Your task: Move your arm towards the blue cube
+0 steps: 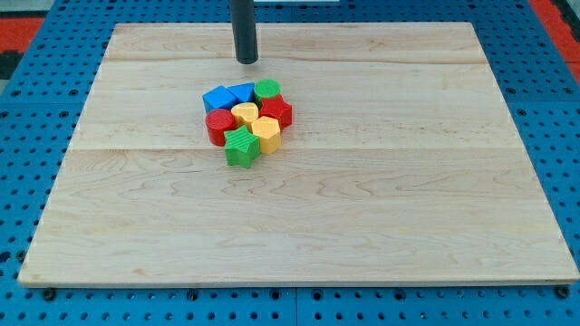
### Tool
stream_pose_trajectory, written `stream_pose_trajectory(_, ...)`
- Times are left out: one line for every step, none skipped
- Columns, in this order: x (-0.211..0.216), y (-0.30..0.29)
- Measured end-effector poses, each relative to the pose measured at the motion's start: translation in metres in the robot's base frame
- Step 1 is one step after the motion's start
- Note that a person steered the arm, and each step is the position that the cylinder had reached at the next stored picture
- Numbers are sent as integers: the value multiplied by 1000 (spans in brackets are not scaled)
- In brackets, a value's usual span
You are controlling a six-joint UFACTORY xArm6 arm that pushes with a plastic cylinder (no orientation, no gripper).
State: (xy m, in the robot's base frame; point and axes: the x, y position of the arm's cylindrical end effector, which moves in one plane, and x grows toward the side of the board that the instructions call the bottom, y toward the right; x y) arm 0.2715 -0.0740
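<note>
My tip (246, 60): down on the table (435, 208), near the view's top, just above the cluster.
Blue cube (218, 99): cluster's upper-left corner, touching a second blue block (242, 92) and red cylinder (218, 127).
End effector: bare rod, grasping nothing.

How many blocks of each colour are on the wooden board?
Blue: 2, a cube and another blue block
Green: 2, a round one and a star
Red: 2
Yellow: 2
Total: 8 blocks
</note>
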Motion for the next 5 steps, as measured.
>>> stream_pose_trajectory(0, -26)
stream_pose_trajectory(0, -26)
stream_pose_trajectory(0, -27)
stream_pose_trajectory(0, -27)
stream_pose_trajectory(0, -27)
